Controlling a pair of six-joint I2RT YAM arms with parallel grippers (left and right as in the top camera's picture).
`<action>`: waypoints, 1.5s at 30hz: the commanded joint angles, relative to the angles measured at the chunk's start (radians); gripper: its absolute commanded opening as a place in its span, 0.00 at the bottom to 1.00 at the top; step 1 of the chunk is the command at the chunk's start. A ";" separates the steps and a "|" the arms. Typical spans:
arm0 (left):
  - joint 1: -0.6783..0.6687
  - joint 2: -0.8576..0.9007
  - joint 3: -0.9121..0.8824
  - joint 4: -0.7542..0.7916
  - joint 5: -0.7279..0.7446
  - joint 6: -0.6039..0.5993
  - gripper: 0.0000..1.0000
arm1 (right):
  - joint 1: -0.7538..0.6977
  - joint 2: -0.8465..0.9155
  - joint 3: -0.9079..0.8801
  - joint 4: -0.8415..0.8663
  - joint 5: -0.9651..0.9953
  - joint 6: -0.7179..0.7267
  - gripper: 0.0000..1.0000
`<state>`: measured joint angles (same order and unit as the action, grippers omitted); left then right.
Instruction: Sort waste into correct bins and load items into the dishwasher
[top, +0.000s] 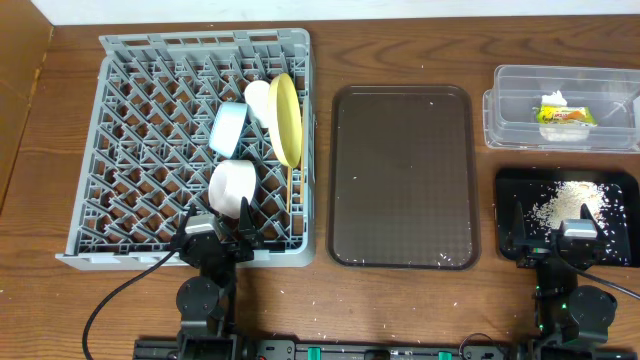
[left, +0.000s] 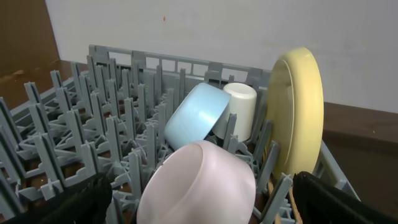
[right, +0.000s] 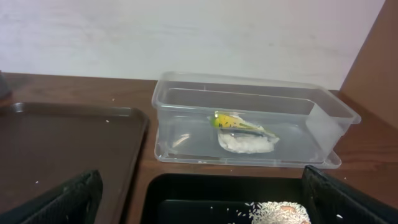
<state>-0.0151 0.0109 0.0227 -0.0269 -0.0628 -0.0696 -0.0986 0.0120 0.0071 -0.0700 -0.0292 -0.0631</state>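
Note:
The grey dishwasher rack (top: 140, 150) (left: 93, 130) holds a pale pink bowl (top: 232, 185) (left: 199, 186), a light blue bowl (top: 228, 128) (left: 196, 115), a white cup (top: 258, 95) (left: 239, 109) and a yellow plate (top: 285, 118) (left: 298, 112) standing on edge. Thin chopsticks (top: 291, 190) lie beside the plate. My left gripper (top: 216, 218) (left: 202, 199) is open at the rack's front, its fingers either side of the pink bowl without touching it. The wrapper (top: 563, 113) (right: 242, 130) lies in the clear tub (top: 520, 100) (right: 186, 106). Rice (top: 570, 200) (right: 280, 211) sits in the black tray (top: 515, 190) (right: 205, 193). Over that tray's front edge my right gripper (top: 563, 222) (right: 199, 199) is open and holds nothing.
A dark brown serving tray (top: 400, 180) (right: 62, 137) lies between the rack and the bins, with a few stray rice grains on it. More grains dot the table near the front edge. A wall rises behind the table.

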 joint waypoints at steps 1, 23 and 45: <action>-0.004 -0.009 -0.018 -0.047 0.005 0.020 0.94 | -0.009 -0.007 -0.002 -0.004 -0.001 -0.013 0.99; -0.004 -0.009 -0.018 -0.044 0.011 0.020 0.94 | -0.009 -0.007 -0.002 -0.004 -0.001 -0.013 0.99; -0.005 -0.009 -0.018 -0.047 0.088 0.108 0.94 | -0.009 -0.007 -0.002 -0.004 -0.001 -0.013 0.99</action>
<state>-0.0151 0.0109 0.0250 -0.0372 0.0132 0.0093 -0.0986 0.0120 0.0071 -0.0700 -0.0292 -0.0635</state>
